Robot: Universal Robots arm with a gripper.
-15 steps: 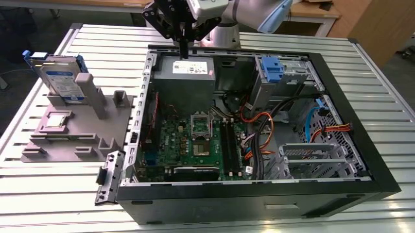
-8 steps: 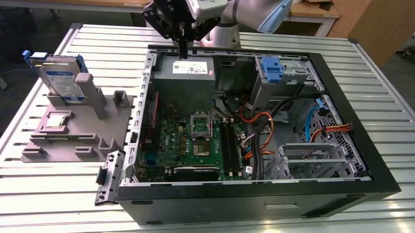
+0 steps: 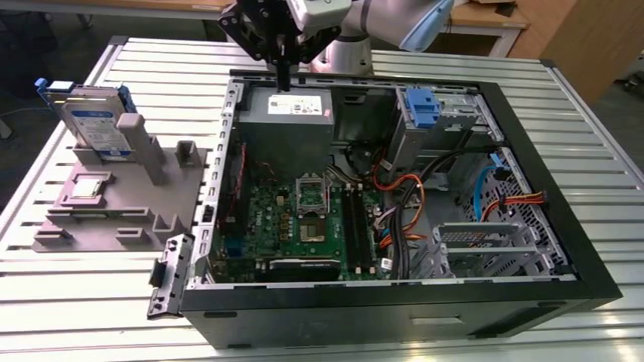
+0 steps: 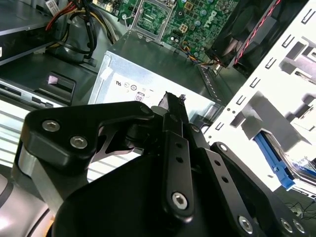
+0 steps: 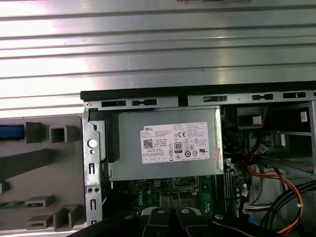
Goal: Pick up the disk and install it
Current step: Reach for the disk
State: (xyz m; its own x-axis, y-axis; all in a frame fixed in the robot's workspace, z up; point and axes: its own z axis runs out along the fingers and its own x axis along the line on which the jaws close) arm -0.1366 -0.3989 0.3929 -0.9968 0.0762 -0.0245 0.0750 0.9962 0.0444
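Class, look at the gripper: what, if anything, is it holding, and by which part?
Nothing. The gripper hangs shut and empty over the power supply; the disk stands apart in its grey holder.

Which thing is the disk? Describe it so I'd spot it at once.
Start at the open black computer case; to the exterior view's left sits a grey fixture. At its far end the disk stands on edge: silver, white-and-blue label, blue frame, unlike the plain grey posts.
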